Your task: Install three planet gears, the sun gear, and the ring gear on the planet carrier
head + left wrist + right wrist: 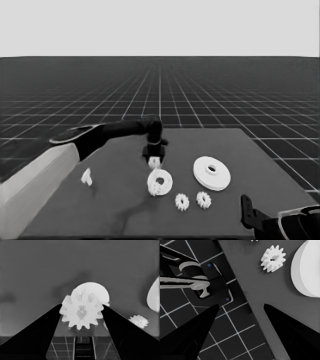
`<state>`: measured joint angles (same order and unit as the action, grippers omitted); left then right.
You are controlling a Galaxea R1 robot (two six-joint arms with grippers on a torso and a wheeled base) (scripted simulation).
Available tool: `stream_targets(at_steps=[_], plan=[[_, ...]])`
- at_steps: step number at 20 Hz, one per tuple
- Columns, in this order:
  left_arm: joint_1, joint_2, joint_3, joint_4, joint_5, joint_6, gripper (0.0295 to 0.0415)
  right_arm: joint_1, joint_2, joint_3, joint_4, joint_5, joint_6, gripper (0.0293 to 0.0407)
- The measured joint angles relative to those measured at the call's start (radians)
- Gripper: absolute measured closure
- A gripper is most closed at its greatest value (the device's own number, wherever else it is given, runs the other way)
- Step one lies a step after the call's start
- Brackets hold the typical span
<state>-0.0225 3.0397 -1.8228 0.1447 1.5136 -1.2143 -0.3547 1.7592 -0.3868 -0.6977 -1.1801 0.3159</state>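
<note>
Dark table [120, 210] under a pale blank band holds the work, with a grid floor around it. Clamped between the fingers of the left gripper [154, 161] is one planet gear [81, 312], its teeth pressed by both black wedges; it hangs just above and behind the smaller round part [160, 182], the planet carrier, which sits directly below the fingertips. One gear [156, 189] already looks seated on that carrier's near edge — so my reading is one installed, a second in transit. Two more gears [182, 201] lie loose in front of the carrier on the gripper's right, side by side, near the front edge. That makes four gears in all. The larger round part [212, 173], the ring gear, waits further right, untouched and well apart from the carrier. A thin white piece [87, 176] lies alone on the opposite side, under the left arm. Left to do, I judge: three gears and the ring gear. The right gripper [241, 306] is parked off the table's near corner, fingers spread apart and empty.
</note>
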Motion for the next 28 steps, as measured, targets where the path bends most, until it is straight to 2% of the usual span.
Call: stream_targets(at_steps=[4, 6, 8, 14, 16, 17, 19, 24, 26, 28], plan=[[0.000, 0.021, -0.047, -0.002, -0.003, 0.026, 0.0398, 0.000, 0.000, 0.000, 0.000, 0.000, 0.000, 0.0315], [0.095, 0.043, -0.116, 0.082, -0.046, 0.065, 0.0398, 0.000, 0.000, 0.000, 0.000, 0.000, 0.000, 0.0315], [0.128, 0.056, -0.154, 0.108, -0.066, 0.085, 0.0398, 0.000, 0.000, 0.000, 0.000, 0.000, 0.000, 0.0315], [0.142, 0.063, -0.175, 0.121, -0.077, 0.096, 0.0398, 0.000, 0.000, 0.000, 0.000, 0.000, 0.000, 0.0315], [0.143, 0.063, -0.176, 0.121, -0.077, 0.096, 0.0339, 0.000, 0.000, 0.000, 0.000, 0.000, 0.000, 0.0315], [0.143, 0.064, -0.176, 0.121, -0.077, 0.096, 0.0330, 0.000, 0.000, 0.000, 0.000, 0.000, 0.000, 0.0315], [0.143, 0.064, -0.176, 0.121, -0.077, 0.096, 0.0326, 0.000, 0.000, 0.000, 0.000, 0.000, 0.000, 0.0315], [0.143, 0.064, -0.176, 0.121, -0.077, 0.096, 0.0326, 0.000, 0.000, 0.000, 0.000, 0.000, 0.000, 0.0315], [0.053, 0.029, -0.076, 0.046, -0.023, 0.041, 0.0326, 0.000, 0.000, 0.000, 0.000, 0.000, 0.000, 0.0315], [0.017, 0.025, -0.058, 0.015, -0.010, 0.032, 0.0326, 0.000, 0.000, 0.000, 0.000, 0.000, 0.000, 0.0315]])
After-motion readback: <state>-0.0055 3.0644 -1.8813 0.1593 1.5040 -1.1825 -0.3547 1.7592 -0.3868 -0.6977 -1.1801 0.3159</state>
